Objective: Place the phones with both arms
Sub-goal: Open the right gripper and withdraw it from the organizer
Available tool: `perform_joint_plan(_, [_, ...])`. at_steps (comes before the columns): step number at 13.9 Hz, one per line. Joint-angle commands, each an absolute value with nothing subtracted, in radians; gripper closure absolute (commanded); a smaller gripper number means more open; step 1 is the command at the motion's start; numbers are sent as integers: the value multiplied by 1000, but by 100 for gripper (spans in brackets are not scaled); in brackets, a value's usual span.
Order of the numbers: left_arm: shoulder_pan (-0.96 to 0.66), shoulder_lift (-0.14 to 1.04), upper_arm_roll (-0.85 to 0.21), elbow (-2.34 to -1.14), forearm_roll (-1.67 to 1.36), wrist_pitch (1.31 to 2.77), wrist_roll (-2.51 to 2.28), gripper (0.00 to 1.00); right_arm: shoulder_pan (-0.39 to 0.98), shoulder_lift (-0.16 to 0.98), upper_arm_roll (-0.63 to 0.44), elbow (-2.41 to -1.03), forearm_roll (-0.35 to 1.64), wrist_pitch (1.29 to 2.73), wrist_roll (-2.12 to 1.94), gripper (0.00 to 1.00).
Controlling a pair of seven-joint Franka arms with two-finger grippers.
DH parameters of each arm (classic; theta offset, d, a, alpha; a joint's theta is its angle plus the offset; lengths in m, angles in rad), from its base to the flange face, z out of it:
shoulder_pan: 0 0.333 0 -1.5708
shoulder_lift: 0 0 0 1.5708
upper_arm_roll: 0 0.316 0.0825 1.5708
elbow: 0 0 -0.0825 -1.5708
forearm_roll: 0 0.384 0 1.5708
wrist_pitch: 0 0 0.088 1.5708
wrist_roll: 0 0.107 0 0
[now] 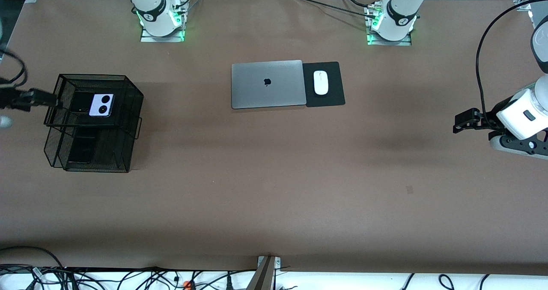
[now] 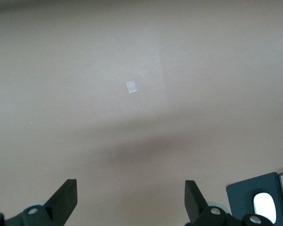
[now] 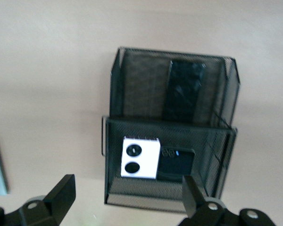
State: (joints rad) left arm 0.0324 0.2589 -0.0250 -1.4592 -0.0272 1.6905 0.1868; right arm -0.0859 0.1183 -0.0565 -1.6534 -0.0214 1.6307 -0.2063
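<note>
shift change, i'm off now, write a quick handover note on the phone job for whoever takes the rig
Left gripper: open, empty, over bare table at the left arm's end.
Right gripper: open, empty, at the edge of the black mesh rack.
Phones: lavender-white phone and squarish black phone lie side by side on the rack's upper tier; the long black phone lies in the lower tier.
Done: all three phones are in the rack.
Left: apparently nothing to place; both arms only need to pull clear.

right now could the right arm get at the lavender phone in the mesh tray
Probably yes. The right gripper hangs beside the mesh tray, jaws open and empty, and the lavender phone lies uncovered on the open-topped upper tier, beside the black folded phone.
</note>
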Motion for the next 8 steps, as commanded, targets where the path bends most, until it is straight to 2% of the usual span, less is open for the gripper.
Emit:
perform_joint_plan(1, [31,235,-29,-1474,-2,1700,190,0,-54,9,-18,-1743,-78,1649,-127,0])
perform_joint_plan(5, [34,230,-26,-1477,2,1700,172,0,-45,-12,-23,-1741,-60,1663,-117,0])
perform_joint_plan(8, [32,224,-29,-1480,3,1700,100,0,-49,-29,-49,-1730,46,1671,-123,0])
